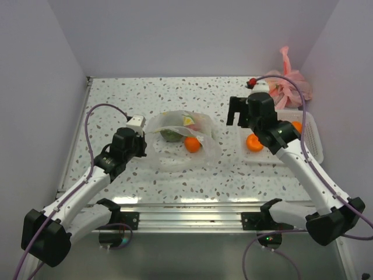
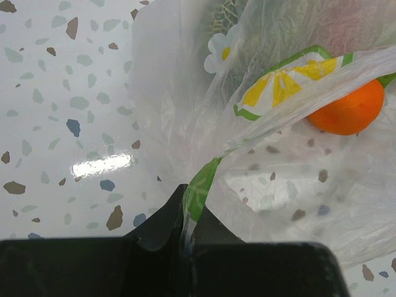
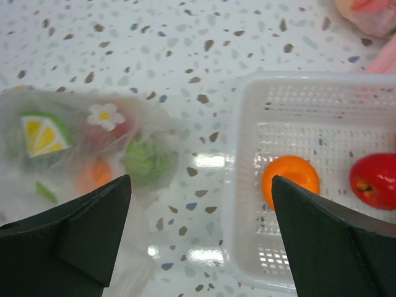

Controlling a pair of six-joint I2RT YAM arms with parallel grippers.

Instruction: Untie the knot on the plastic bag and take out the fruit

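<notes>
The clear flower-print plastic bag (image 1: 201, 131) lies mid-table, slack; no tied knot shows. Inside it are a dull green-grey fruit (image 1: 171, 135) and an orange (image 1: 192, 144). My left gripper (image 1: 145, 139) is shut on the bag's left edge; in the left wrist view the jaws (image 2: 185, 198) pinch a green-printed fold of the bag (image 2: 185, 111), with the orange (image 2: 346, 111) behind. My right gripper (image 1: 235, 114) is open and empty, hovering between the bag and a white basket. In the right wrist view my right gripper (image 3: 199, 179) has the bag (image 3: 55, 185), with a green fruit (image 3: 145, 161) in it, on its left.
The white basket (image 1: 312, 137) at the right holds an orange (image 1: 254, 142); the right wrist view shows the basket (image 3: 234, 154), the orange (image 3: 289, 179) and a red fruit (image 3: 374, 179). A pink bag (image 1: 285, 87) sits at the back right by the wall.
</notes>
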